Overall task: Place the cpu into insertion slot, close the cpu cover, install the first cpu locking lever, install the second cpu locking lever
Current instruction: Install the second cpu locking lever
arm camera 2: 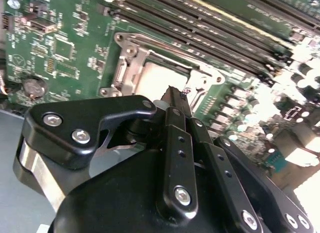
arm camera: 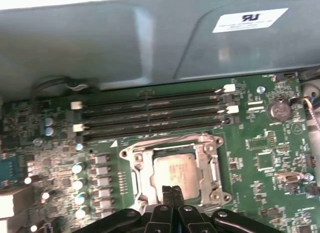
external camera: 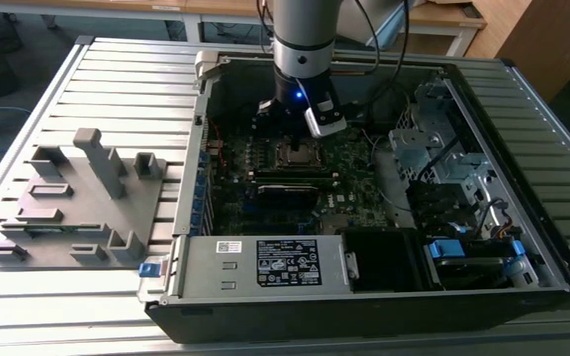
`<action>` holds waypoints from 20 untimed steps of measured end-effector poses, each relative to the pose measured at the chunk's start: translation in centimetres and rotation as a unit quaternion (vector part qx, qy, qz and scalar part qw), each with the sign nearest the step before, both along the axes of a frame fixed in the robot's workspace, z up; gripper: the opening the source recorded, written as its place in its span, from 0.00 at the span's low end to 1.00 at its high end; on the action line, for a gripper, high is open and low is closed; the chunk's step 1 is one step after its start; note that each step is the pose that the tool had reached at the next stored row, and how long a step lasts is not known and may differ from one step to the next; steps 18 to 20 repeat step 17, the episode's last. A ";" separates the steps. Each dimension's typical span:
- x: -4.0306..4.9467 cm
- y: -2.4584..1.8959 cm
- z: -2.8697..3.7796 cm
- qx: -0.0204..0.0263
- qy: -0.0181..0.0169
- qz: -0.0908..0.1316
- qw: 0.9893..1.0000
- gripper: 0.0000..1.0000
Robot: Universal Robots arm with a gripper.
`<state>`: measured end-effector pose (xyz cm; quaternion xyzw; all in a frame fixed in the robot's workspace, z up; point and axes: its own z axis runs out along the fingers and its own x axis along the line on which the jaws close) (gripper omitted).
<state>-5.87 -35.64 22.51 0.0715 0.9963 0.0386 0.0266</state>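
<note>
The cpu is seated in the insertion slot, framed by the cpu cover. The gripper is held closed and empty at the socket's edge; lever state cannot be told.

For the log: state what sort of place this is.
Probably a robotics lab or test workbench. An open computer case lies on a slatted metal table, a grey fixture block sits beside it, and the gripper hangs over the cpu on the motherboard.

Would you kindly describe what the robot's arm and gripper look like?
The arm is a light grey cylinder with a black wrist section bearing a small blue light and a white box-shaped attachment. Black cables trail behind it. The gripper is matte black, built of jointed linkage bars fastened with silver screws, ending in slim fingers.
</note>
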 end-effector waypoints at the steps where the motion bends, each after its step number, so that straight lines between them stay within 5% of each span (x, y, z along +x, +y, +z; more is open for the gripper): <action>1: 0.21 0.06 -0.01 -0.001 0.000 0.000 1.000 0.10; 5: 0.80 0.21 -0.02 -0.002 0.000 0.000 1.000 0.10; 20: 0.81 0.23 0.15 -0.003 0.000 0.000 1.000 0.10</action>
